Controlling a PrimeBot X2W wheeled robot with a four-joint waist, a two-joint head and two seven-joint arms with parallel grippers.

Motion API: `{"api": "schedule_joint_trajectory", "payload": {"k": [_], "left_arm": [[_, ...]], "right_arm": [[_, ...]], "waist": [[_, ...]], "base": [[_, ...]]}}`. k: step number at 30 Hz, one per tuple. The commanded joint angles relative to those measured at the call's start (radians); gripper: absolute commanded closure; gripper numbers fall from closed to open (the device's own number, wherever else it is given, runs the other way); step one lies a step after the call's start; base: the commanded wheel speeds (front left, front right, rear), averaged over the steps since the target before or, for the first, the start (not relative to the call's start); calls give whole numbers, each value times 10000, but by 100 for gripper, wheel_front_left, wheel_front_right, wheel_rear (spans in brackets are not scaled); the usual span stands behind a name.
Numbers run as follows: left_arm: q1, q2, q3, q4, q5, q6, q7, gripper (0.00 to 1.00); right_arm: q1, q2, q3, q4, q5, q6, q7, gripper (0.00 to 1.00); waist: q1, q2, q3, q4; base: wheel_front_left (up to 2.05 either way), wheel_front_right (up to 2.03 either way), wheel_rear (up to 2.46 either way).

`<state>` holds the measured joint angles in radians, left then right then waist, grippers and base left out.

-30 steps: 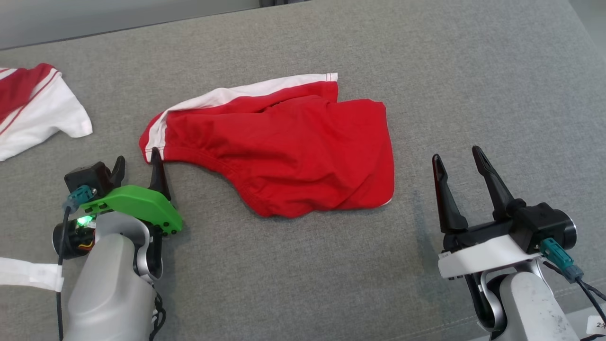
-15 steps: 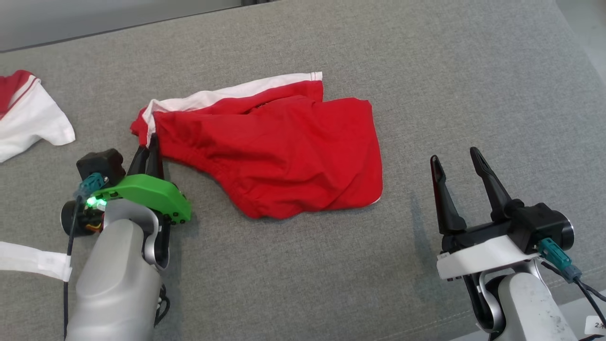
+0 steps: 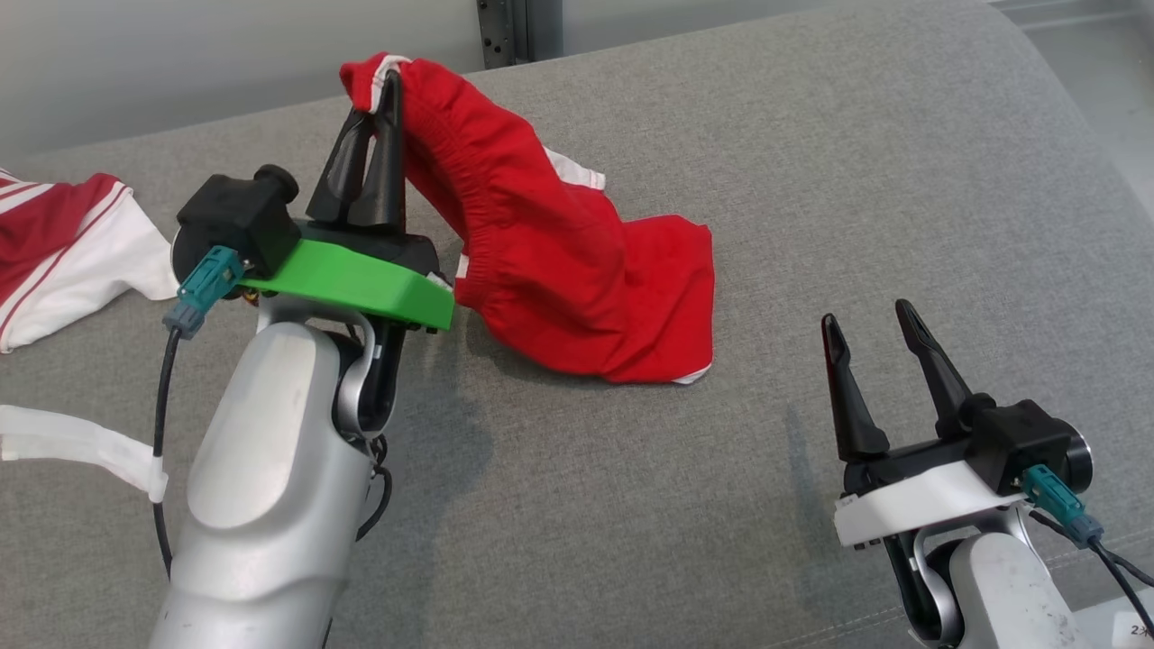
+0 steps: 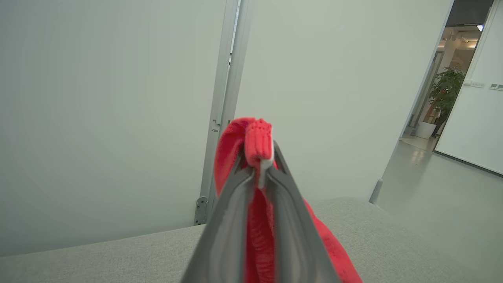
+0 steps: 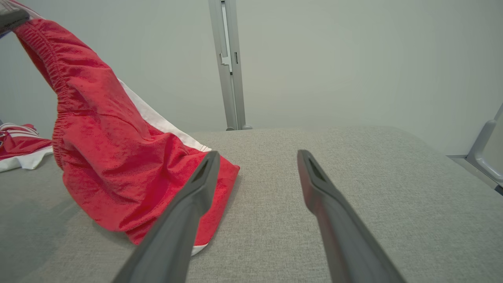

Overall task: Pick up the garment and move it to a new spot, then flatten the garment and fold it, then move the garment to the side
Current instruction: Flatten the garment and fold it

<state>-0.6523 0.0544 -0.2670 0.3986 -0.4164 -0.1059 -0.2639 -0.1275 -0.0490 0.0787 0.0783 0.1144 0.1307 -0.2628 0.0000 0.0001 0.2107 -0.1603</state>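
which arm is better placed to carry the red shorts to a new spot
Left: the left end effector is shut on the red shorts; the right end effector stands open beside them.

The right claw (image 5: 258, 153) rises from the bottom edge, its two dark fingers spread wide over the grey table (image 5: 353, 165). Left of centre, the red garment (image 5: 106, 157) with a white side stripe slants from the upper left corner down to the table, where its lower hem passes behind the claw's left finger. At the far left edge lies another red-and-white cloth (image 5: 19, 147).
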Motion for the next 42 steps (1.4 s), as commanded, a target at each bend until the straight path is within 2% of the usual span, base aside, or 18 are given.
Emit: {"api": "schedule_joint_trajectory", "payload": {"k": [1, 4, 8, 18, 26, 35, 36, 37, 38, 42], "left_arm": [[-188, 22, -141, -269, -22, -70, 0, 100], [-74, 8, -612, -735, -238, -117, 370, 100], [1003, 6, -1680, -1459, -1345, -232, 1434, 100], [3682, 738, -3045, -2126, -3120, -253, 2250, 100], [4502, 1175, -2617, -1169, -3686, -77, 1956, 100], [4532, 1546, -2308, -234, -3654, 74, 1748, 100], [4524, 1536, -2294, -188, -3620, 110, 1697, 74], [4512, 1514, -2289, -160, -3568, 132, 1598, 24], [4510, 1475, -2291, -133, -3533, 168, 1518, 0], [4498, 1312, -2187, -143, -3466, 287, 895, 0]], "right_arm": [[130, -26, -2, 28, 19, -1, -31, 0], [151, -26, 4, 61, 29, 1, -31, 0], [216, -26, -84, 35, 34, 1, -31, 0], [265, -25, -275, 141, -89, 1, -31, 0], [224, -26, -294, 226, -137, -1, -31, 0], [251, -26, -258, 293, -196, -1, -31, 0], [255, -28, -258, 304, -200, 1, -31, 0], [262, -26, -250, 348, -197, 1, -31, 0], [218, -26, -247, 405, -185, 1, -31, 0], [-308, -26, -254, 722, -420, 1, -31, 0]], "waist": [[0, -1, -165, 25], [0, -1, -256, 28], [0, -1, -260, 87], [0, -1, -217, 449], [0, -1, -261, 683], [0, -1, -296, 795], [0, -1, -303, 805], [0, -1, -311, 820], [0, -1, -320, 837], [0, -1, -361, 992]], "base": [[0, 0, 0], [0, 0, 0], [0, 0, 0], [0, 0, 0], [0, 0, 0], [0, 0, 0], [0, 0, 0], [0, 0, 0], [0, 0, 0], [0, 0, 0]]}}
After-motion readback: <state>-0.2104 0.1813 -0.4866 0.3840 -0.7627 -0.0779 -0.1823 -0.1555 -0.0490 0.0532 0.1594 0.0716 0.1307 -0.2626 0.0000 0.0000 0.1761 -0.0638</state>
